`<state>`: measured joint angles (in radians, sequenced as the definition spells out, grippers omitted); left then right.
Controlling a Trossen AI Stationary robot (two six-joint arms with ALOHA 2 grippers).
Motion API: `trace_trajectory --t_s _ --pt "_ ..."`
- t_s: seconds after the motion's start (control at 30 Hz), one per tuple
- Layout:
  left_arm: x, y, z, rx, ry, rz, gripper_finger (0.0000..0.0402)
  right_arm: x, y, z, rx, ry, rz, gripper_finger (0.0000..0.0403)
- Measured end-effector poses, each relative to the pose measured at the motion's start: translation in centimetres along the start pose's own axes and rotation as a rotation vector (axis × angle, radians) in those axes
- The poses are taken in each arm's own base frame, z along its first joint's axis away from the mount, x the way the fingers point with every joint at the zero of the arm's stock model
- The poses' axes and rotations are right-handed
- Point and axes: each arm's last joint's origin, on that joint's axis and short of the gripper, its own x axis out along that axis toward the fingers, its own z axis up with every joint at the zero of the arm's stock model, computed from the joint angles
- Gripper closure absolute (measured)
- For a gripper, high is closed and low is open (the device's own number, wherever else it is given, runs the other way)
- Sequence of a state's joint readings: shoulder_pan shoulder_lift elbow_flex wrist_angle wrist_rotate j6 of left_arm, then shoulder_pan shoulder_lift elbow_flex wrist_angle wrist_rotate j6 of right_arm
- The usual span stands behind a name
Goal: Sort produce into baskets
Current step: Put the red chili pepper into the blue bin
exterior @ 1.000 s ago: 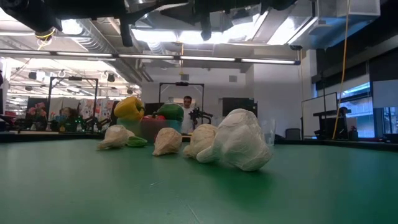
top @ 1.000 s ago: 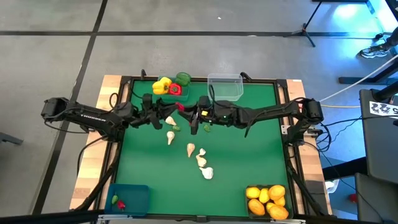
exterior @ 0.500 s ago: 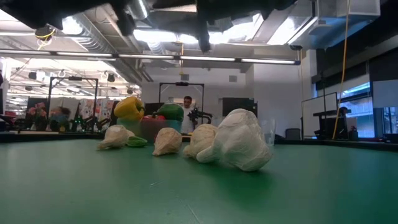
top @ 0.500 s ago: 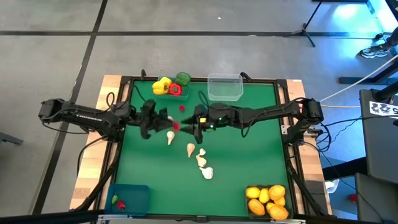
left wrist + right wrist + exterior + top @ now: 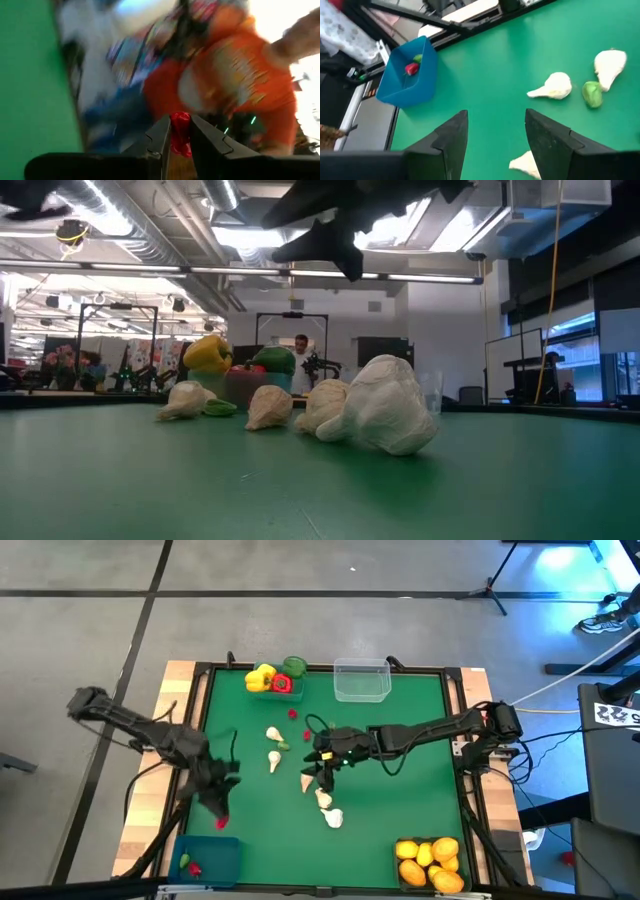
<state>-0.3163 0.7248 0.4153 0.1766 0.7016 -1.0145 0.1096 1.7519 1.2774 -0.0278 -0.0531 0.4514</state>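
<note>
My left gripper [image 5: 220, 818] hangs over the table's near left part, just beyond the blue basket [image 5: 207, 858], shut on a tiny red piece [image 5: 180, 132]. The basket holds a red and a green piece [image 5: 412, 67]. My right gripper [image 5: 494, 125] stands open above the middle of the table, over several white garlic bulbs [image 5: 324, 798] that lie loose on the green mat. A small green piece [image 5: 284, 746] and another red piece [image 5: 293, 712] lie farther back. Yellow, red and green peppers [image 5: 272, 678] sit piled at the far edge. My left gripper pinches the tiny red piece [image 5: 179, 139] between its two fingers, near their free ends. The piece is lifted clear of the mat. The wrist view is blurred only behind the piece, and the fingers show on its middle.
A clear basket [image 5: 361, 680] stands at the far edge, right of the peppers. A dark basket of orange citrus [image 5: 430, 862] stands at the near right corner. The table has a raised black frame [image 5: 190, 750]. A person in orange shows beyond the table in the left wrist view.
My left gripper has swung from the far middle, near the peppers, toward the near left corner and the blue basket, turning as it went and carrying the red piece along. My right gripper has come a little toward the near edge and down over the garlic bulbs.
</note>
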Motion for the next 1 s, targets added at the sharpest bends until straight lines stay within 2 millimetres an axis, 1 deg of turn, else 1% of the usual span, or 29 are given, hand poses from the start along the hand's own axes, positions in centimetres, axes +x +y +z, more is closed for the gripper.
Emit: trace_trajectory --t_s 0.1,0.2,0.37,0.53,0.67,0.73,0.83,1.0 --pt "1.4 0.5 -2.5 -0.088 0.129 0.113 0.0341 0.0 0.0 0.1 0.014 -0.021 -0.025 0.0210" --pt "2.7 0.3 -4.7 -0.101 0.211 0.170 0.0341 0.0 0.0 0.1 0.021 -0.022 -0.026 0.0210" --pt "4.7 0.0 -7.6 -0.142 0.259 0.259 0.0341 0.0 0.0 0.1 0.040 -0.024 -0.028 0.0210" --pt "5.9 0.8 -10.1 -0.237 0.377 0.369 0.0341 0.0 0.0 0.1 0.040 -0.034 -0.048 0.0210" --pt "6.5 1.4 -11.4 -0.228 0.453 0.407 0.0338 0.0 -0.1 0.1 0.040 -0.047 -0.073 0.0210" --pt "6.7 1.4 -11.6 -0.217 0.491 0.390 0.0328 0.0 -0.1 0.1 0.040 -0.046 -0.073 0.0210" --pt "6.7 1.4 -11.7 -0.235 0.525 0.379 0.0300 0.0 -0.1 0.1 0.040 -0.044 -0.073 0.0210" --pt "6.4 1.0 -11.5 -0.212 0.540 0.341 0.0237 0.0 -0.1 0.1 0.038 -0.042 -0.075 0.0210"
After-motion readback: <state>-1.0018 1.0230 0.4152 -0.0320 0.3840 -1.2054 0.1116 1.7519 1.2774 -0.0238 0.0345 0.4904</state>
